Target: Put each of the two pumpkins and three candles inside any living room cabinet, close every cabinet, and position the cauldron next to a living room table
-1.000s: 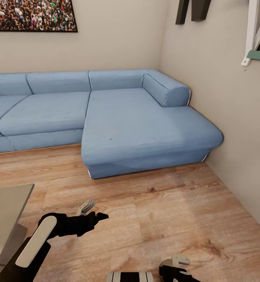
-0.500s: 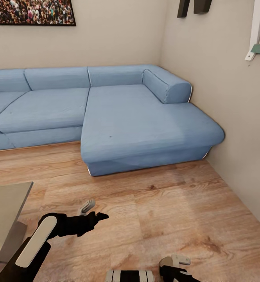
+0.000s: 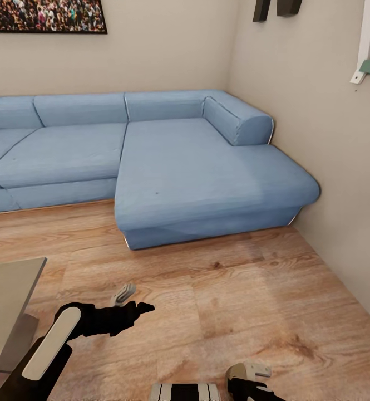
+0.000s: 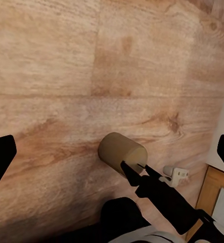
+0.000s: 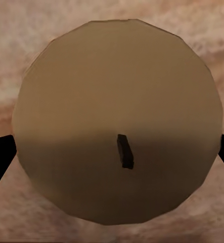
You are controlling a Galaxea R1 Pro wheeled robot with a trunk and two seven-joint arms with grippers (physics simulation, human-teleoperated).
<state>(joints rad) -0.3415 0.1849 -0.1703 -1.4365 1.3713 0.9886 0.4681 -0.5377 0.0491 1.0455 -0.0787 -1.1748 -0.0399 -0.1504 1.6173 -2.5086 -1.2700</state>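
Bare wood floor (image 3: 235,301) runs open from the blue sofa (image 3: 196,178) at 12 o'clock to the wall at 3; the counter (image 3: 6,289) corner sits at 9. The left hand (image 3: 130,299) hangs released. The right hand (image 5: 112,152) is grasping a candle (image 5: 117,121), also seen from the left wrist.

Sofa (image 3: 168,167) against walls ahead, table (image 3: 6,289) corner at left
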